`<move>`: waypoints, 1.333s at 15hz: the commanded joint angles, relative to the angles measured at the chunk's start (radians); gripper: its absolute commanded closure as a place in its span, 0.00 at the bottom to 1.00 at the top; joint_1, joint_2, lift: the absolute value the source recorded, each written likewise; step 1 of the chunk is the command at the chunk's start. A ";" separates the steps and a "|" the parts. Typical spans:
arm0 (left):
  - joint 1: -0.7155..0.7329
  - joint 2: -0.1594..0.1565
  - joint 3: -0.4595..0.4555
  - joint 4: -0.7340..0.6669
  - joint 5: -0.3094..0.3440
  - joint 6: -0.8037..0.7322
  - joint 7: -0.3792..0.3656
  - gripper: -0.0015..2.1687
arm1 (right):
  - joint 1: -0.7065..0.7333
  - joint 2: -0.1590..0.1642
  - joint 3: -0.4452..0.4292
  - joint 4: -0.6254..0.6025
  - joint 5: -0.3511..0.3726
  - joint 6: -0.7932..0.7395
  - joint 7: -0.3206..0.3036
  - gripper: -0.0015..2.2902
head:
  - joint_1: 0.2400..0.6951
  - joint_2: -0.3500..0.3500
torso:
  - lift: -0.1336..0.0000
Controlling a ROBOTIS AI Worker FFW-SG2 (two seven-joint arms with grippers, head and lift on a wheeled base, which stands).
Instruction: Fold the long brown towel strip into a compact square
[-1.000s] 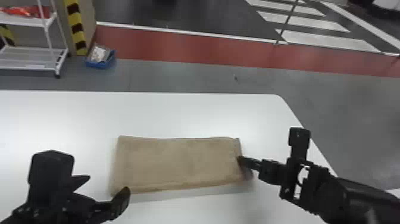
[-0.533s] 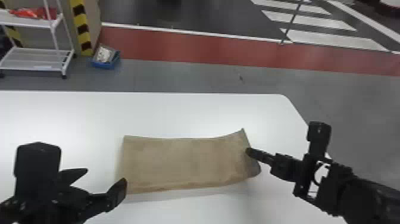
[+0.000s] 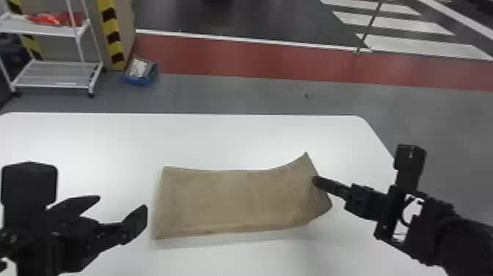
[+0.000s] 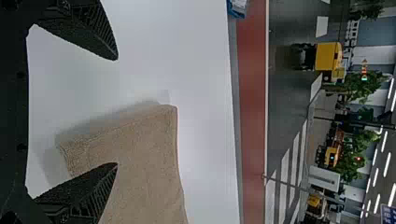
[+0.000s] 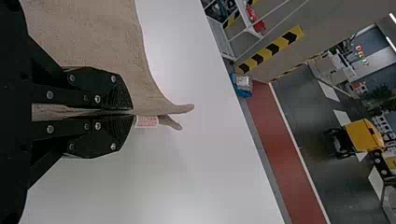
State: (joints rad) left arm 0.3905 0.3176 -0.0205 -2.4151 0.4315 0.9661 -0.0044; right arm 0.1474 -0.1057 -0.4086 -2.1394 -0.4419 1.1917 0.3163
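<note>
Surroundings: you have the white table (image 3: 234, 139) under both grippers. Beyond its far edge, on your left, stand 1 white rack (image 3: 55, 75) with red stuff (image 3: 55, 19) on its shelf, 1 striped pillar (image 3: 113, 36) and 1 blue bin (image 3: 141, 79) on the floor.

Towel (image 3: 234, 198): laid crosswise on the table, right end raised. Your right gripper (image 3: 316, 180) has its 2 fingers pressed together on that end; 1 printed tag (image 5: 146, 122) sticks out beside the pinch. Your left gripper (image 3: 123, 203) is spread and empty, just beside the towel's left end; in the left wrist view 1 of its fingers (image 4: 88, 191) blocks part of the towel from sight.

Versus 1.0 s ago: the right end, then low on the table, has come up, far corner peaking. Your right gripper has gone up with it. Your left gripper, which overlapped the near left corner in the head view, now sits off it.
</note>
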 commanded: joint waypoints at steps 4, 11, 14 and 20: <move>-0.013 -0.006 0.160 0.079 0.016 -0.120 -0.011 0.04 | -0.025 0.000 0.073 -0.083 -0.116 0.004 -0.086 0.46 | 1.00 0.36 | 0.07; -0.081 -0.002 0.375 0.327 0.076 -0.359 -0.095 0.04 | -0.143 0.095 0.409 -0.151 -0.127 -0.048 -0.207 0.46 | 1.00 0.81 | 0.07; -0.087 -0.003 0.364 0.346 0.076 -0.393 -0.095 0.04 | -0.223 0.107 0.567 -0.120 -0.107 -0.116 -0.221 0.46 | 0.99 1.00 | 0.07; -0.102 -0.005 0.346 0.360 0.078 -0.402 -0.092 0.04 | -0.287 0.107 0.740 -0.047 -0.106 -0.251 -0.240 0.46 | 0.88 1.00 | 0.07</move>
State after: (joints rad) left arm 0.2890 0.3137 0.3258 -2.0576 0.5079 0.5648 -0.0955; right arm -0.1291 -0.0031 0.2983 -2.2064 -0.5453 1.0036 0.0762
